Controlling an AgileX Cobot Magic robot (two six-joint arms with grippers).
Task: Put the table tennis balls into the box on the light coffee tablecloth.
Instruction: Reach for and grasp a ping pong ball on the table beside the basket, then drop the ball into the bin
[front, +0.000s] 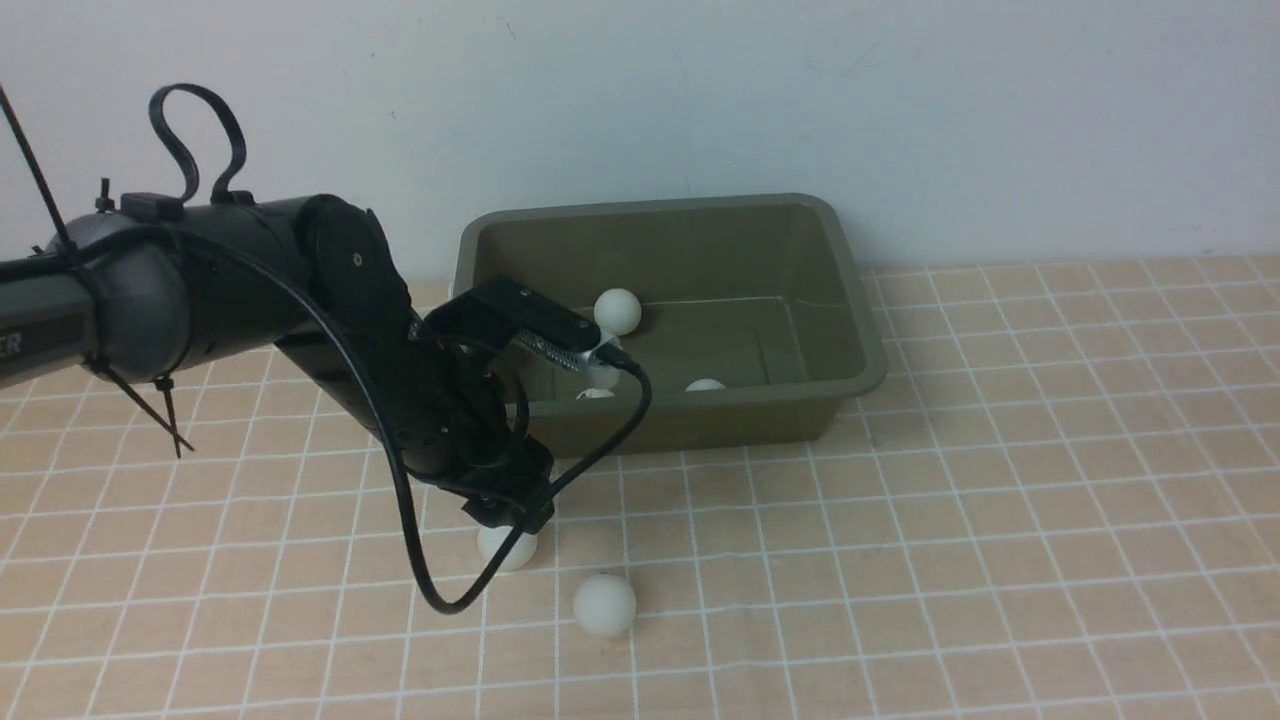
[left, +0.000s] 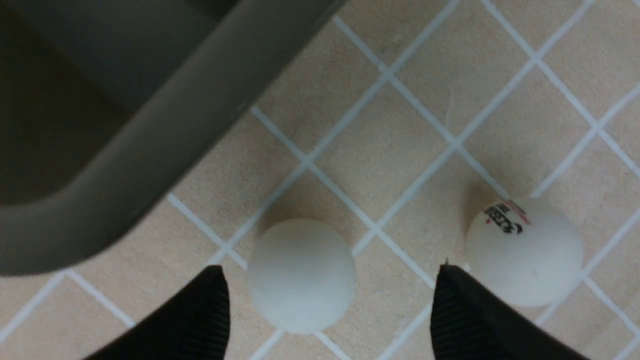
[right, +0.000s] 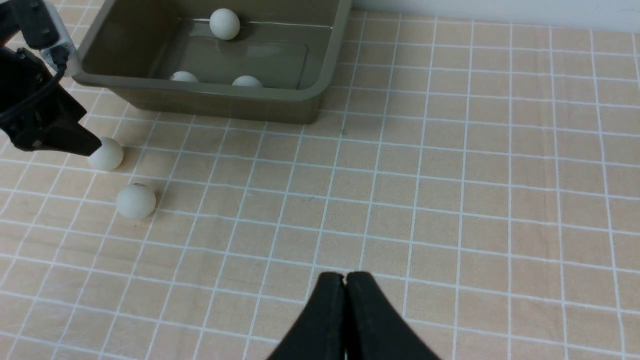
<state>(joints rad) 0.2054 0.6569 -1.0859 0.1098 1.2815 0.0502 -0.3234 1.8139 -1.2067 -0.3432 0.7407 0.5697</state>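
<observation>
The olive-green box (front: 680, 402) stands on the light coffee tablecloth (front: 950, 520) with three table tennis balls inside: one by the far wall (front: 617, 311) and two by the near wall (front: 705, 384) (front: 595, 393). Two more balls lie on the cloth in front of the box's left end. My left gripper (left: 330, 272) is open and low over the nearer-to-box ball (left: 301, 275), which sits between the fingers with a gap on each side. The other ball (left: 525, 252), with a printed mark, lies just outside one finger (left: 465, 310). My right gripper (right: 345, 277) is shut and empty, well away.
A pale wall (front: 900, 100) rises right behind the box. The left arm's black cable (front: 440, 590) loops down in the air above the cloth. The box's near corner (left: 100, 200) is close to the left gripper.
</observation>
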